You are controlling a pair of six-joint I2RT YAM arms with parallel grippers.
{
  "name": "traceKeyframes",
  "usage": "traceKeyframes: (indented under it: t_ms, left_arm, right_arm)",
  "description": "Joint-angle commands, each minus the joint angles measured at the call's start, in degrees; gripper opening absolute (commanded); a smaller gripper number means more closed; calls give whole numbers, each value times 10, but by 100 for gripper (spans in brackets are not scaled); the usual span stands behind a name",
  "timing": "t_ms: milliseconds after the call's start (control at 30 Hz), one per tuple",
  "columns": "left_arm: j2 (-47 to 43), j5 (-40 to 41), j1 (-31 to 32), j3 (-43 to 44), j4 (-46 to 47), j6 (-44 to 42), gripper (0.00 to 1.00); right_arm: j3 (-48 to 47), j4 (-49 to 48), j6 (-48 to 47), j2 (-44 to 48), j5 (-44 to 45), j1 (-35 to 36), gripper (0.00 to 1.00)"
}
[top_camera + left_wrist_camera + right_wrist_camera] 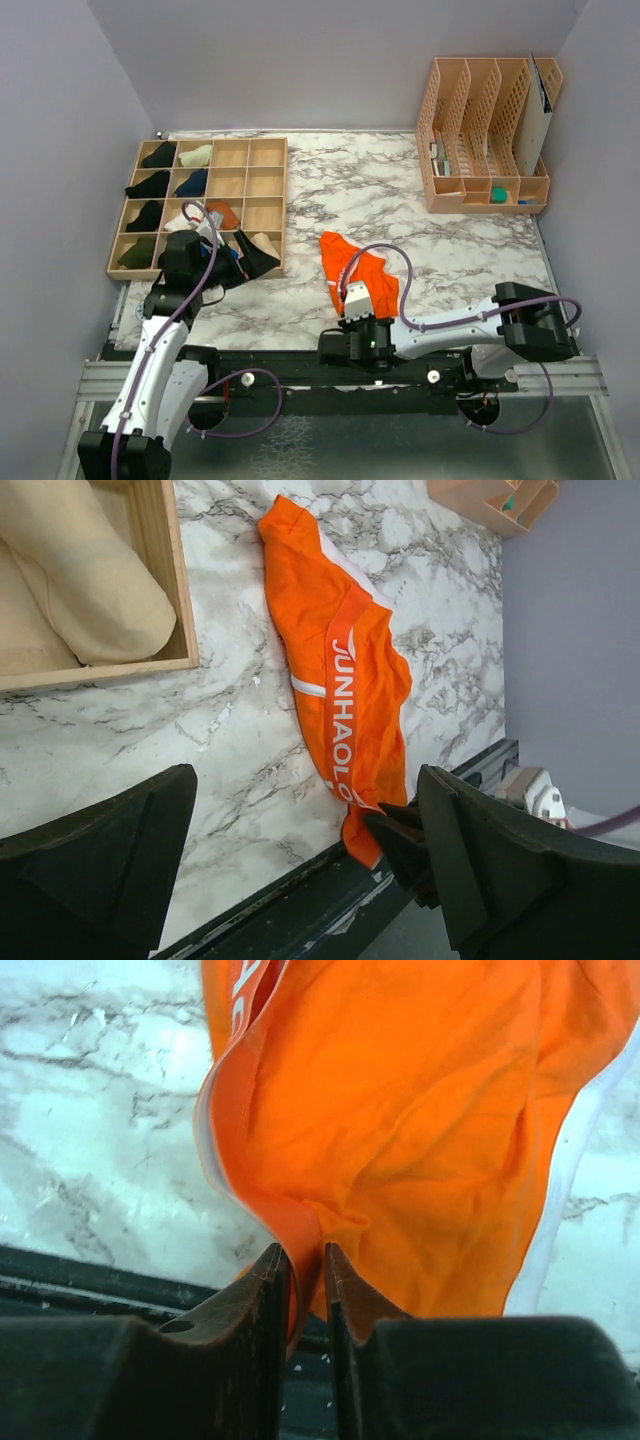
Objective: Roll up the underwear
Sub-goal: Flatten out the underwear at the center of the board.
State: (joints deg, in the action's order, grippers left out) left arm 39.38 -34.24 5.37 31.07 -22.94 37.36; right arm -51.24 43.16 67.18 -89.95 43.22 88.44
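- White-veined marble tabletop (400,190) carries a wooden compartment tray (283,190) on its left side.
- Near the front edge lies the orange underwear (350,265), lettered waistband showing.
- On its near hem the right gripper (303,1260) is clamped, cloth pinched between the fingers.
- Beside the tray's near corner the left gripper (300,830) hangs with jaws spread wide, holding nothing.

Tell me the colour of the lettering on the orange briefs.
White lettering along the waistband of the briefs; the left wrist view shows it best.
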Motion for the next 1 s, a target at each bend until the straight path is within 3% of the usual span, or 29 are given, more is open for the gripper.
traceKeyframes:
  t_ms: [0,133,167,300,500,733,900,967]
  left_arm:
    - [12,-9,0,9,7,-5,99]
    - [30,-69,2,13,43,-31,99]
    - [40,-74,4,22,43,-46,99]
    - [95,-57,29,69,43,-80,99]
    - [216,53,141,163,50,-146,99]
    - [372,77,243,302,46,-289,99]
    - [508,4,264,417,2,-412,98]
    - [575,-14,272,489,-53,-472,91]
  right_arm:
    - [34,-99,-68,32,-52,-48,23]
    - [48,-134,-101,63,-96,-71,31]
    - [56,-154,-111,73,-110,-75,29]
    - [115,-237,-116,119,-165,-98,1]
    - [250,-363,-94,267,-231,-146,0]
    - [313,-329,-83,401,-212,-184,0]
    - [344,-320,-51,416,-223,-188,0]
    - [348,-326,-48,415,-224,-189,0]
